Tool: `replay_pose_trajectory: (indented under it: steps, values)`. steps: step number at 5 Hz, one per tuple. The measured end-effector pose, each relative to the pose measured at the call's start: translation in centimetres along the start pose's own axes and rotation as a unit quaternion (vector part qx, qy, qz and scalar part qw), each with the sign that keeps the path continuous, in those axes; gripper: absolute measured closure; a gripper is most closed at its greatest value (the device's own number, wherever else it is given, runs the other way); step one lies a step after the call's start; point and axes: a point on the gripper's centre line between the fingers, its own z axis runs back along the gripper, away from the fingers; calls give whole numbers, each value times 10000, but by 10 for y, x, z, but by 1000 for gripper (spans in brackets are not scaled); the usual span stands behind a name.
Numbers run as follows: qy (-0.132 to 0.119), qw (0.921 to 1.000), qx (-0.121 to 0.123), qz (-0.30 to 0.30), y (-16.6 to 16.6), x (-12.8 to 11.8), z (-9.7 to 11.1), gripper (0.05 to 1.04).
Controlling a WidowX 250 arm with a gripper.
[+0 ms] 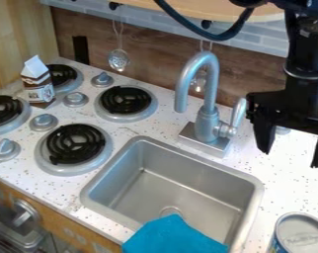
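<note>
The black gripper (292, 157) hangs over the counter at the right, to the right of the faucet, open with its two fingers wide apart and nothing between them. Nearest to it is the silver faucet (208, 121) with its lever handle. A blue cloth (173, 237) lies over the sink's front edge at the bottom. Below the gripper, in the lower right corner, stands a can (303, 237) with a pale lid and a blue side. A small brown and white carton (37, 84) stands upright at the left among the burners.
The metal sink (109, 197) is sunk into the speckled white counter (145, 126). Several black coil burners (76, 143) and silver knobs (44, 121) occupy the left side. A slotted spoon (119, 59) hangs on the back wall, and another utensil hangs behind the faucet.
</note>
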Motion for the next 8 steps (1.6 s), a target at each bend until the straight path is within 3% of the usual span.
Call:
replay_pose_trajectory:
  steps: [1, 2, 3, 4, 6, 7, 8]
  values:
    - [189, 9998, 102, -6, 3, -5, -13, 85]
    - [375, 9991, 23, -199, -1, -10, -12, 85]
    - [514, 9978, -119, -393, -18, -21, -10, 84]
    - [594, 9956, -161, -710, -54, -44, -21, 84]
    - [716, 9899, 623, -1054, -72, -89, -27, 85]
    - [699, 9873, 1016, -1005, -60, -104, -26, 85]
    - [547, 9890, 1076, -854, -49, -110, -22, 85]
